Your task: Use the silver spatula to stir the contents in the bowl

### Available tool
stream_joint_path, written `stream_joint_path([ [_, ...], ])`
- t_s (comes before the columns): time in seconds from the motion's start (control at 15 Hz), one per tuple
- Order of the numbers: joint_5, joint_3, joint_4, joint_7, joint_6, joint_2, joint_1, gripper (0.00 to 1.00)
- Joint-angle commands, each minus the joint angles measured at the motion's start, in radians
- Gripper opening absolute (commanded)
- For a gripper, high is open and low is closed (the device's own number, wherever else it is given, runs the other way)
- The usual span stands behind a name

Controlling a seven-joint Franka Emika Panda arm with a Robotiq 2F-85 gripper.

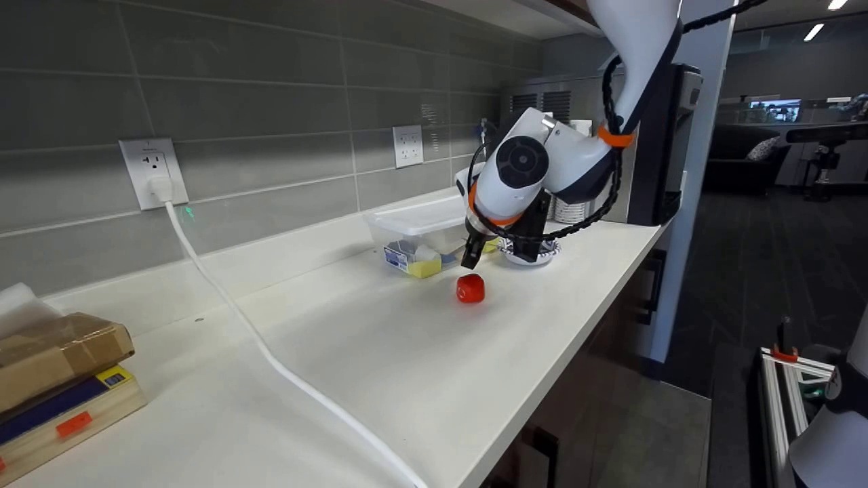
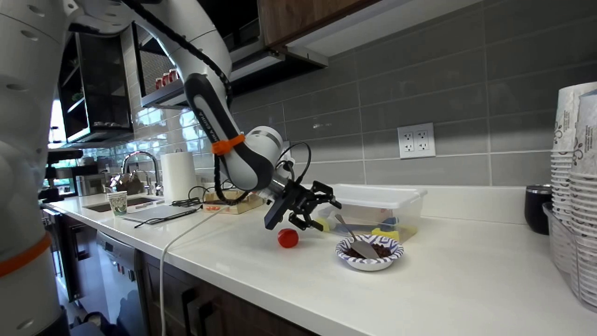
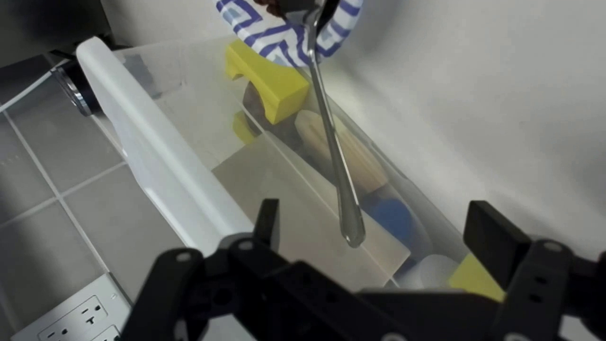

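Your claw [image 2: 328, 215] stands with fingers parted, nothing gripped. A red object [image 2: 288, 238] sits just below it. Just ahead, the silver spatula [image 3: 332, 133] offers its handle end, blade resting in the bowl [image 2: 370, 265] farther ahead. In my judgement, you should centre on the handle, keep off the transparent container [image 2: 410, 212] beside the claw, close squarely, then stir gently; the bowl may slide. The white counter [image 2: 466, 284] runs beyond, bearing stacked paper cups [image 2: 585, 186] well ahead. Farthest, past the counter's end, a dark sofa [image 1: 738, 166] stands in a dim room.
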Motion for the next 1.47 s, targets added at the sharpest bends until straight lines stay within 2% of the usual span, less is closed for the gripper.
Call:
stream_joint_path([
  [0.0, -0.042, -0.022, 0.075, 0.048, -0.028, 0.069, 0.019, 1.0],
  [0.33, -0.041, -0.03, 0.099, 0.046, -0.039, 0.099, 0.012, 1.0],
  [0.4, -0.047, -0.032, 0.1, 0.049, -0.04, 0.099, 0.011, 0.75],
  [0.47, -0.047, -0.033, 0.102, 0.048, -0.04, 0.101, 0.01, 0.74],
  [0.67, -0.043, -0.037, 0.105, 0.05, -0.041, 0.098, 0.009, 0.49],
  [1.07, -0.045, -0.043, 0.111, 0.057, -0.041, 0.096, 0.01, 0.04],
  [1.13, -0.044, -0.043, 0.112, 0.057, -0.04, 0.095, 0.011, 0.0],
  [1.4, -0.041, -0.042, 0.117, 0.055, -0.041, 0.093, 0.011, 0.01],
])
